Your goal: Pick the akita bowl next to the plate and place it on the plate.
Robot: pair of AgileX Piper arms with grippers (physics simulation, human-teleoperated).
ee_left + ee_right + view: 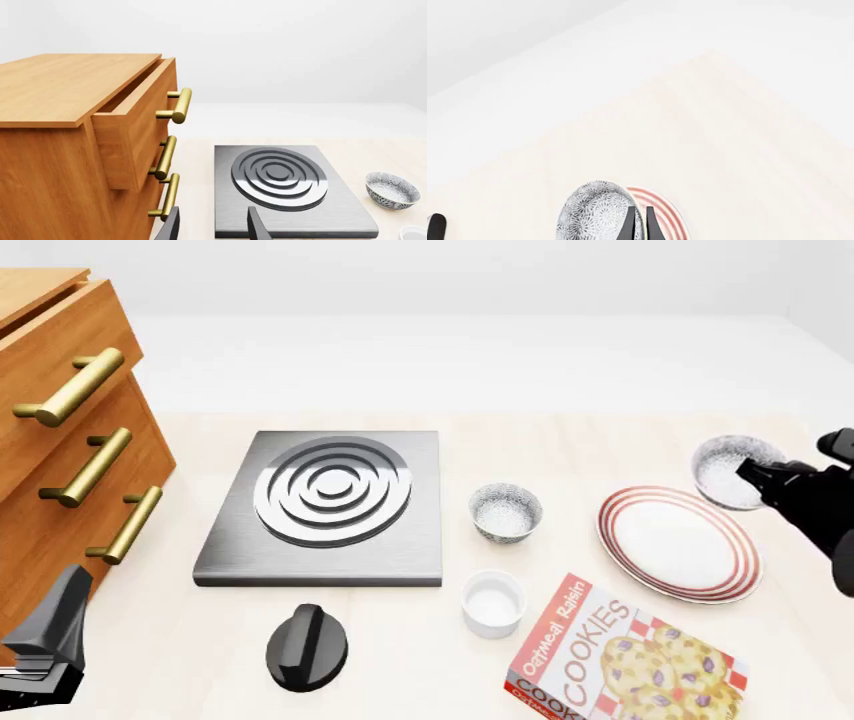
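i had the right claw (638,224) clamped on the rim of the speckled bowl (731,471), its two fingers close together with the bowl's wall between them. in the front view the bowl hung tilted at the far right edge of the plate (678,543), its pale inside turned toward me; i could not tell whether it touched the plate. in the right wrist view the bowl's patterned outside sat against the red rings of the plate. the left claw (212,226) hung with its fingers apart, low beside the wooden drawers (54,430), facing the stove plate (327,508). a second speckled bowl (506,511) stood on the counter (561,445) between stove plate and plate, with a white cup (493,602), a black knob (307,647) and a cookie box (621,657) nearer me.
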